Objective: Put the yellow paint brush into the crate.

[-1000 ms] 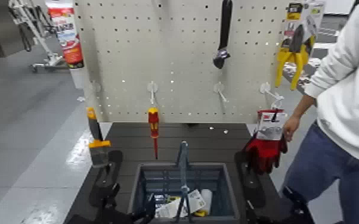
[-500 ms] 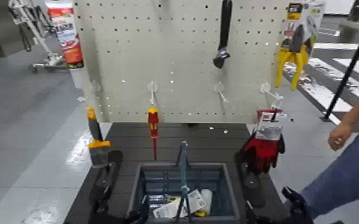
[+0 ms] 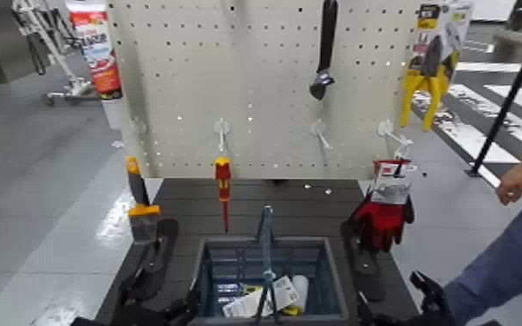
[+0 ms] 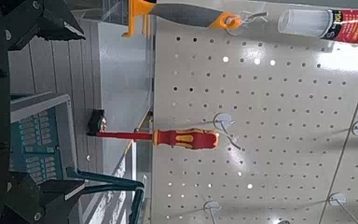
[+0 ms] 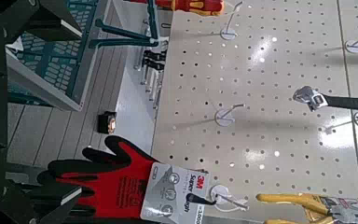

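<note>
The yellow paint brush (image 3: 140,201) hangs at the left edge of the pegboard, orange-tipped dark handle up, yellow band and grey bristles down. It also shows in the left wrist view (image 4: 182,14). The grey-blue crate (image 3: 334,286) with its hoop handle stands on the dark table in front of me and holds a few packets. It also shows in the left wrist view (image 4: 37,140) and the right wrist view (image 5: 56,47). My left gripper (image 3: 150,264) is open and empty, low at the crate's left, below the brush. My right gripper (image 3: 362,260) is open and empty at the crate's right.
A red-and-yellow screwdriver (image 3: 223,186) hangs mid-board. A pack of red gloves (image 3: 386,212) hangs at the right. A wrench (image 3: 323,52), yellow pliers (image 3: 427,74) and a sealant tube (image 3: 95,48) hang higher. A person's arm and leg (image 3: 512,243) are at the far right.
The person let go of the glove pack and stepped away to the right. My left arm has shifted slightly. The brush has not moved.
</note>
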`<state>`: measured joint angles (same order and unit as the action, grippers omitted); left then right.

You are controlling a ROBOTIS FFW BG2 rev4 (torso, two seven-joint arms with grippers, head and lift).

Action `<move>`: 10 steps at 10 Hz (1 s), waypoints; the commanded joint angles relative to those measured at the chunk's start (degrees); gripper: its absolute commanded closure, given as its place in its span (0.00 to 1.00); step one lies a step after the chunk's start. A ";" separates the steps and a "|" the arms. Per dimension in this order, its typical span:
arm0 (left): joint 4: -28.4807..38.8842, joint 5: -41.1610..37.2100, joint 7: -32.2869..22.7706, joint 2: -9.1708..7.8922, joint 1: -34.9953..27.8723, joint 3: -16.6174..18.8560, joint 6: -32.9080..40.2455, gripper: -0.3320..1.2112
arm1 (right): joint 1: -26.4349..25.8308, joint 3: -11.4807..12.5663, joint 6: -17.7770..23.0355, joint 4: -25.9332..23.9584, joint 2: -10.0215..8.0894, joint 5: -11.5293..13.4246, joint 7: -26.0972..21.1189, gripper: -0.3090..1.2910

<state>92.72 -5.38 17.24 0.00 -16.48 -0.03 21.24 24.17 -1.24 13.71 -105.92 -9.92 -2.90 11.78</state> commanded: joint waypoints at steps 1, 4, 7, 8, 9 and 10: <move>0.71 -0.42 2.62 4.48 1.37 3.28 -2.43 0.32 | 0.00 -0.08 0.00 -0.08 -0.01 0.00 0.00 0.28; 0.98 -1.04 3.67 4.57 2.51 5.39 -5.07 0.33 | 0.00 -0.16 0.00 -0.08 0.08 0.00 0.00 0.28; 0.80 -1.56 4.91 4.04 4.27 6.53 -7.36 0.33 | 0.09 -0.25 0.00 -0.08 -0.01 0.00 -0.18 0.28; 0.62 -1.56 5.61 3.96 4.80 7.41 -7.97 0.33 | 0.00 -0.43 0.00 -0.08 -0.18 -0.09 -0.26 0.28; 0.62 -1.56 5.78 3.60 5.15 8.20 -8.32 0.33 | 0.00 -0.52 0.00 -0.08 -0.18 -0.09 -0.35 0.28; 0.62 -1.74 5.96 3.69 5.23 9.35 -8.41 0.33 | -0.09 -0.52 0.00 -0.08 -0.09 -0.09 -0.35 0.28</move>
<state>93.35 -7.04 23.18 0.00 -11.31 8.74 12.89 24.15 -1.71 13.70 -106.00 -10.08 -2.98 11.42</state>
